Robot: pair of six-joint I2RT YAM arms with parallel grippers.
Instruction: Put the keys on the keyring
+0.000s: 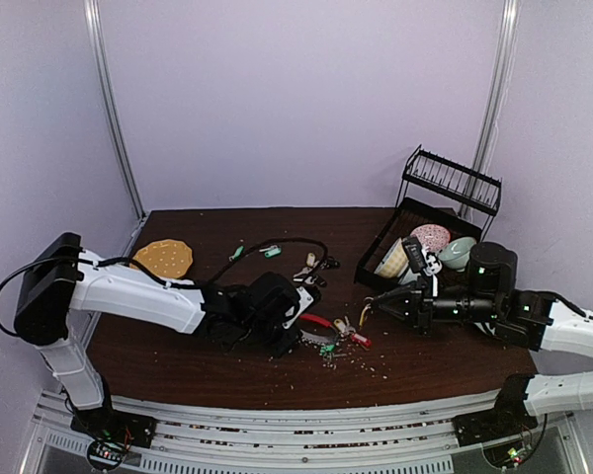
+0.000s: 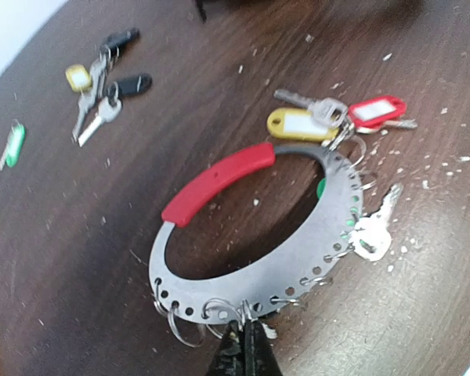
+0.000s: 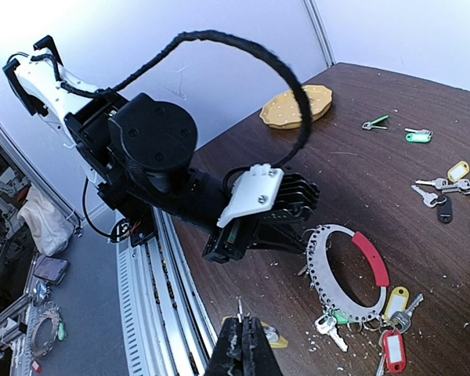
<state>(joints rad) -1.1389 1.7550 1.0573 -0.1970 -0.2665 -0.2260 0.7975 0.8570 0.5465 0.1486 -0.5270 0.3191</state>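
Left gripper seemingly at keyring rim

The key tags bear no legible writing.

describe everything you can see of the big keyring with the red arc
The keyring is a large loop: a flat silver metal crescent with holes along its outer edge, closed by a red plastic-looking arc. Small split rings in the holes carry a yellow-tagged key, a red-tagged key and a bare silver key. It lies on the dark wooden table; the shut left gripper seems to pinch its near edge.
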